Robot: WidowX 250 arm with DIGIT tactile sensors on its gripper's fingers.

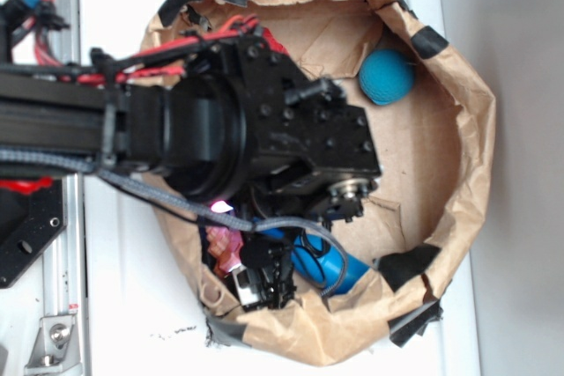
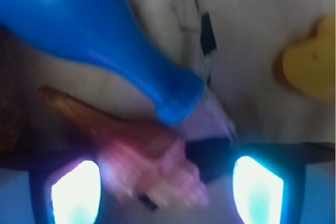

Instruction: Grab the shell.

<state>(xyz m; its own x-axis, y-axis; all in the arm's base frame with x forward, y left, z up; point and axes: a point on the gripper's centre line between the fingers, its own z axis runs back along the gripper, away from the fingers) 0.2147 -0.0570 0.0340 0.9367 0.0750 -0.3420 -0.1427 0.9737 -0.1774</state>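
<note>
The black robot arm reaches from the left over a round basin of crumpled brown paper patched with black tape, and hides most of its floor. In the wrist view the gripper shows two glowing cyan-white fingers spread apart, one on each side of the small spiral seashell, tan and pinkish, with its orange-brown point toward the left. The picture is blurred, so I cannot tell whether the fingers press on it. The glossy blue plastic bottle lies slantwise just above the shell, its neck close to it (contact unclear). A yellow rubber duck sits near the right edge. A teal ball rests by the basin's upper right rim.
</note>
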